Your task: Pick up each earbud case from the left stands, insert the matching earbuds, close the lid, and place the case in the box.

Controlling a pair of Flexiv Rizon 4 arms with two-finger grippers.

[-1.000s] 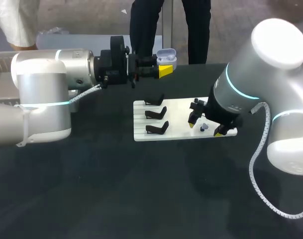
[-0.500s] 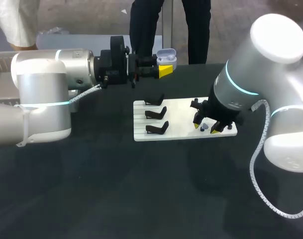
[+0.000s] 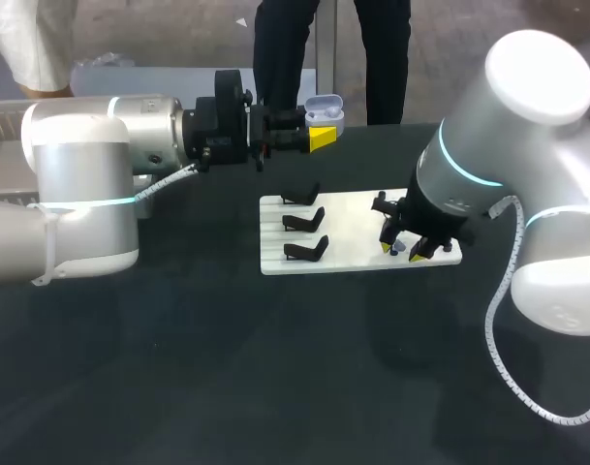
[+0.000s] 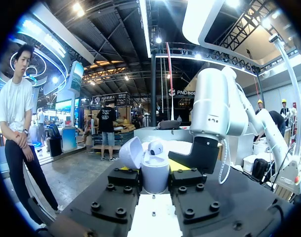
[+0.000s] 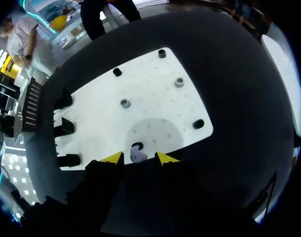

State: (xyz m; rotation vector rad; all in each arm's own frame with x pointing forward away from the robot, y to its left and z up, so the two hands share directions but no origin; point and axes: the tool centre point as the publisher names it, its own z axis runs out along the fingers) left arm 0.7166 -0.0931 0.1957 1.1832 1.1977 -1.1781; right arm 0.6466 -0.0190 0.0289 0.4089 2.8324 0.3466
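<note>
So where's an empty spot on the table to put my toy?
The dark table in front of the white board is bare. The board's middle is mostly free too, between the black stands and the right gripper. It's crowded around that gripper and the earbud.

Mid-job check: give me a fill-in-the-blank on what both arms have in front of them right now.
The left jaws hold the earbud case with its lid ____. A loose earbud lies on the white board between the ____ jaws' yellow tips. All ____ black stands are empty.
Missing words: open; right; three.
</note>
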